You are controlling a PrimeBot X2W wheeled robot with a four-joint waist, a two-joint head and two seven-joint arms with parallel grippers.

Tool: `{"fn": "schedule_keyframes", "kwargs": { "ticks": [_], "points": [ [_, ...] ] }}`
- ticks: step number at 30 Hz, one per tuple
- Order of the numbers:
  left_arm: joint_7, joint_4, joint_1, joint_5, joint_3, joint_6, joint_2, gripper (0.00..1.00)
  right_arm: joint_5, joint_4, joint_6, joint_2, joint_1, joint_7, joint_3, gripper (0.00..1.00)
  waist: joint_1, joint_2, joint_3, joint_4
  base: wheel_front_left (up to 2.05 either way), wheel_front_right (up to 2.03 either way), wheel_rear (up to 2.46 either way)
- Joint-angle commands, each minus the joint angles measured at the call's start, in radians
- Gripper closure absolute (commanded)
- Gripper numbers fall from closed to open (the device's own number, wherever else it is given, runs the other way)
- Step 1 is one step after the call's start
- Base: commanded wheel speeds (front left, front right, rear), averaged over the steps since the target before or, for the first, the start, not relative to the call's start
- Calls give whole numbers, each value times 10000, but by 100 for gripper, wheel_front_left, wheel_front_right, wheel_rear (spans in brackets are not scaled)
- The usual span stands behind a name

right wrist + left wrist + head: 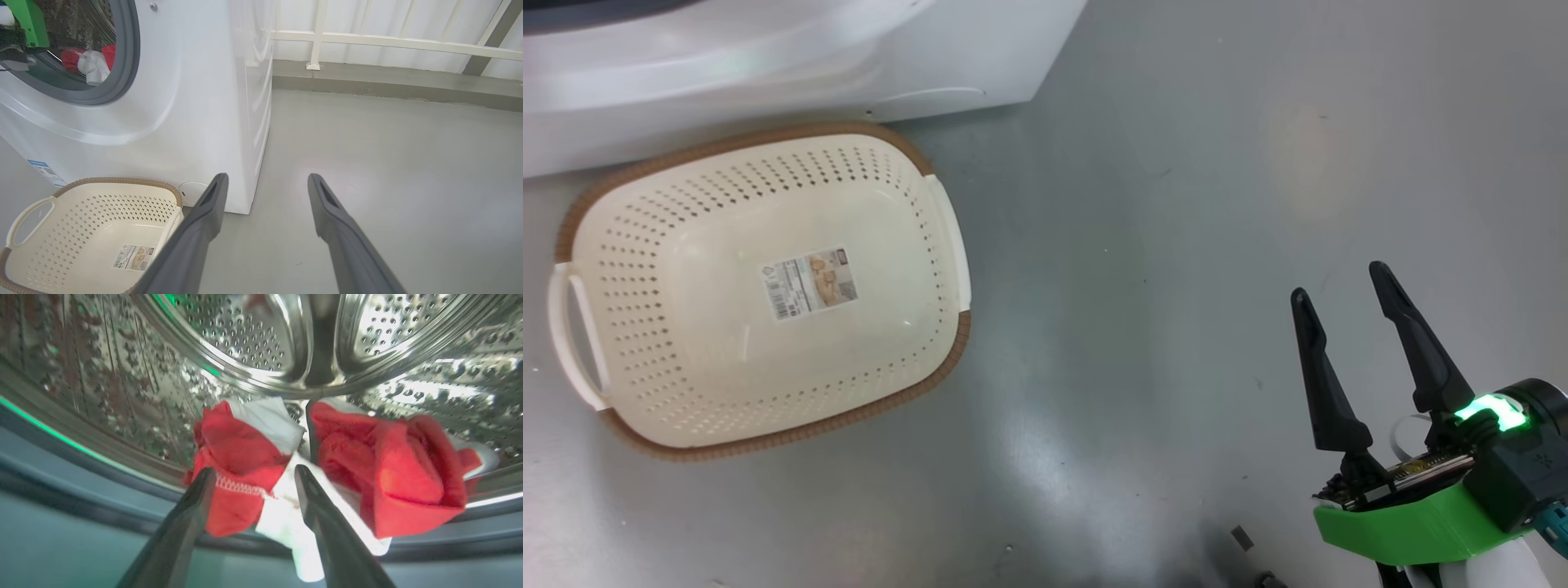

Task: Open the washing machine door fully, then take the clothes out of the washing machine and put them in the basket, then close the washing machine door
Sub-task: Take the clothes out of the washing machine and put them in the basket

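Left gripper (255, 470) spread wide, nothing pinched; dead ahead, just past its tips, the clothes (384, 473) lie heaped crosswise on the front lip of the drum (253, 339), white fold centred between the fingers (175, 535). That arm's plainly nearer: the right gripper (1338, 282), also wide and empty-handed, hangs over the floor (1135, 245), apart from the empty basket (768, 135).

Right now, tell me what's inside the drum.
Red clothes with white parts lie low in the drum, near its opening; the open left gripper points at them. Anything beneath the clothes is hidden.
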Motion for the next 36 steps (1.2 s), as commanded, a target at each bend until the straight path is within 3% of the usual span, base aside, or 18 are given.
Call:
{"fn": "schedule_keyframes", "kwargs": {
  "ticks": [1, 10, 19, 33, 35, 36],
  "points": [
    [160, -57, -237, 18, 47, 111, 510, 0, 87, -217, 50, -123, -81, -62, 249, 0, 0, -1, 91, -92, 0, 0, 0],
    [935, 896, -561, -150, 60, 306, 627, 0, 143, -102, 50, -123, -47, -62, 523, 0, 0, -1, 34, -446, 0, 0, 0],
    [1090, 1241, -544, -452, 180, 165, 583, 0, 201, -136, 50, -123, 81, -62, 557, 0, 0, -1, 44, -600, 0, 0, 0],
    [1383, 1560, -485, 54, -551, 221, 831, 0, 456, -172, 50, -123, 35, -62, 749, 0, 0, -1, 177, -789, 0, 0, 0],
    [1443, 1588, -496, 40, -572, 224, 852, 51, 485, -164, 50, -123, 30, -62, 760, 0, 0, -1, 190, -803, 0, 0, 0],
    [1501, 1606, -489, 30, -584, 218, 861, 59, 501, -154, 50, -123, 27, -63, 782, 0, 0, -1, 184, -813, 0, 0, 0]
  ]
}}
